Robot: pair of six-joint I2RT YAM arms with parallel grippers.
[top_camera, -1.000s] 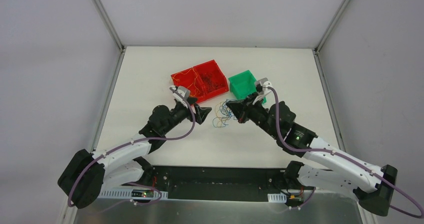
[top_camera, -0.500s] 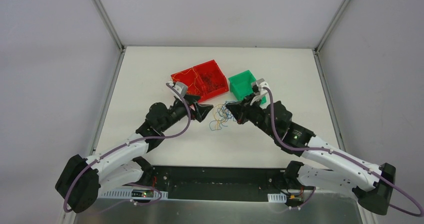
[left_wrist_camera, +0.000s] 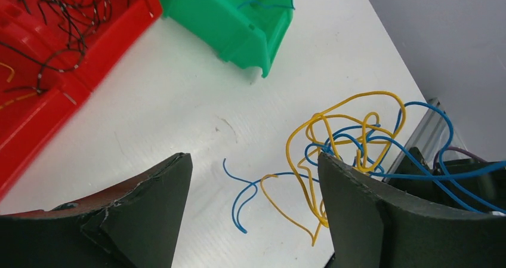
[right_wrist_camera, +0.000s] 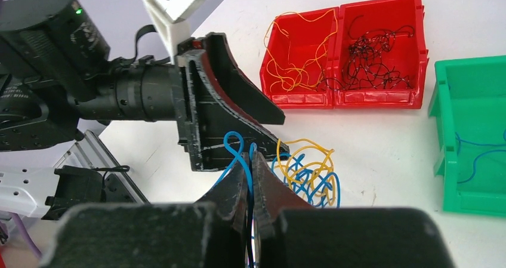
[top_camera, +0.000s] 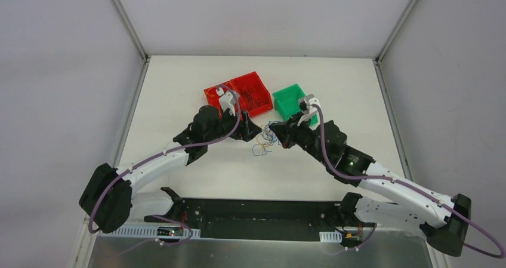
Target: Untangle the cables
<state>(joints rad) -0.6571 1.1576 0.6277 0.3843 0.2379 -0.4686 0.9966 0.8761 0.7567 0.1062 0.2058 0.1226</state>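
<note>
The cables [top_camera: 263, 141] are a small loopy clump of thin blue and yellow wires hanging above the white table between both arms. My right gripper [top_camera: 276, 129] is shut on a blue cable [right_wrist_camera: 249, 160], which runs between its fingers and loops out past the tips. The rest of the clump [right_wrist_camera: 308, 169] hangs just to its left. My left gripper [top_camera: 251, 131] faces it from the left, open wide. Loose blue and yellow ends [left_wrist_camera: 280, 190] hang in the air between its fingers, and the clump [left_wrist_camera: 352, 138] sits by its right finger [left_wrist_camera: 352, 208], touching neither pad as far as I can see.
A red double bin [top_camera: 222, 93] stands behind the left gripper, with yellow wires [right_wrist_camera: 292, 59] in one half and dark wires [right_wrist_camera: 373, 56] in the other. A green bin [top_camera: 290, 102] behind the right gripper holds blue wires [right_wrist_camera: 477, 154]. Metal frame posts edge the table.
My left arm has swung forward and right, bringing its open gripper up to the clump, with the jaws slightly narrower. The right gripper has stayed shut on the blue cable.
</note>
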